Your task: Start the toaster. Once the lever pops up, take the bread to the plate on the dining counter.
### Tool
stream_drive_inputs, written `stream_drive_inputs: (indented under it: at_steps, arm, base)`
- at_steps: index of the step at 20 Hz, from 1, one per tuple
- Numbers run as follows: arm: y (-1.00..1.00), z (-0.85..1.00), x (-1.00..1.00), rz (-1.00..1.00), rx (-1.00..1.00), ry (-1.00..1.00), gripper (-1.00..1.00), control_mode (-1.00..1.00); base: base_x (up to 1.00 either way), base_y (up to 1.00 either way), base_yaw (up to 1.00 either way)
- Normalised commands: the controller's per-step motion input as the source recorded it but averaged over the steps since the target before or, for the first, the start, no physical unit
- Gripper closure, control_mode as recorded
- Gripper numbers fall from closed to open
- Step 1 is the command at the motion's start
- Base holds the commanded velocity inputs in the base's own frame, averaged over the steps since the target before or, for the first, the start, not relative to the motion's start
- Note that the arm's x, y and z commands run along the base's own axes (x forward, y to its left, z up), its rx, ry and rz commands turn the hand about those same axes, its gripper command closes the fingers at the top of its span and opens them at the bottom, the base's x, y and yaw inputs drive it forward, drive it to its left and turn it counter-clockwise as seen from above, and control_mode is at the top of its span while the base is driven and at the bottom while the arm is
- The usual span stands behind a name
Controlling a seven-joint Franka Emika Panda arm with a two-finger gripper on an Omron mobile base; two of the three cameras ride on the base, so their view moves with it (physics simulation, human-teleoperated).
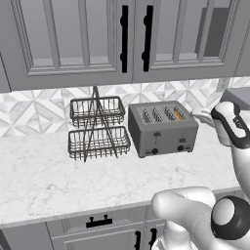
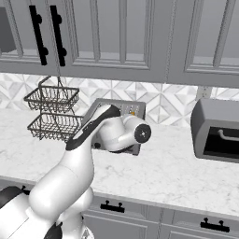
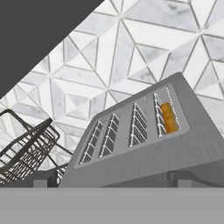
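The grey four-slot toaster stands on the marble kitchen counter against the tiled wall. A tan-orange bread slice sits in its rightmost slot, and the hand view looks down on that bread inside the toaster. My gripper hovers just before the toaster's front top edge. It is open, its two dark fingertips far apart with nothing between them. My arm hides most of the toaster in the right base view. The plate and the dining counter are out of view.
A two-tier wire basket rack stands just left of the toaster. A grey toaster oven sits further right on the counter. Wall cabinets with dark handles hang above. There is bare marble in front of the toaster.
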Motion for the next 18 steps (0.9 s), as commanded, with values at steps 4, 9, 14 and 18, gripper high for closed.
stream_drive_inputs:
  at_steps: [4, 9, 14, 18]
  arm:
    - [0.00, 0.00, 0.00, 0.00, 0.00, 0.00, -1.00, -1.00]
    - [0.00, 0.00, 0.00, 0.00, 0.00, 0.00, -1.00, -1.00]
    - [0.00, 0.00, 0.00, 0.00, 0.00, 0.00, -1.00, -1.00]
    - [0.00, 0.00, 0.00, 0.00, 0.00, 0.00, -1.00, -1.00]
  base:
    - [0.00, 0.00, 0.00]
    - [0.00, 0.00, 0.00]
    - [0.00, 0.00, 0.00]
    - [0.00, 0.00, 0.00]
